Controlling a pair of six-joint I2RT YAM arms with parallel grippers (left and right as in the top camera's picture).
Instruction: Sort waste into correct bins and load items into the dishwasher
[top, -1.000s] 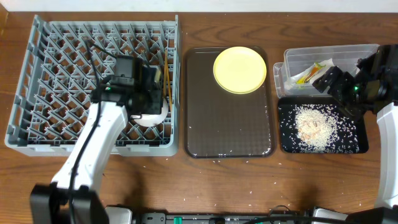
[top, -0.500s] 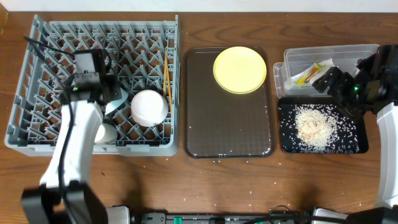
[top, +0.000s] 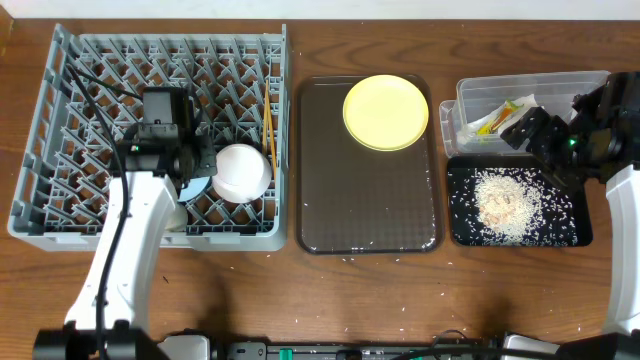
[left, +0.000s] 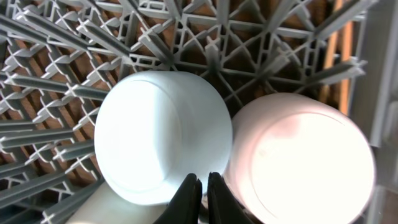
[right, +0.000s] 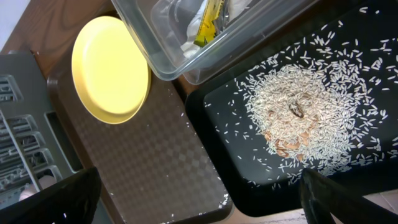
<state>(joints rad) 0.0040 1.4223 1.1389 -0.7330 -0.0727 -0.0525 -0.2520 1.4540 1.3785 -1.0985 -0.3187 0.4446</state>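
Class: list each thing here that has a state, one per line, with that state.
yellow plate: flat on brown serving tray, unracked
white bowl: upside down in dish rack
light blue bowl: upside down beside it
chopsticks: in rack
clear tub: holds snack wrapper
black tray: holds rice scraps
left gripper: shut, empty
right gripper: open, empty

Blue bowl (top: 197, 187) mostly beneath left arm (top: 135, 235)

No readable words, labels, brand names or numbers appear in any view. The snack wrapper (top: 496, 119) lying in the clear tub (top: 565, 93) carries yellow, green and orange printing, but it is too small and blurred to make out any lettering.
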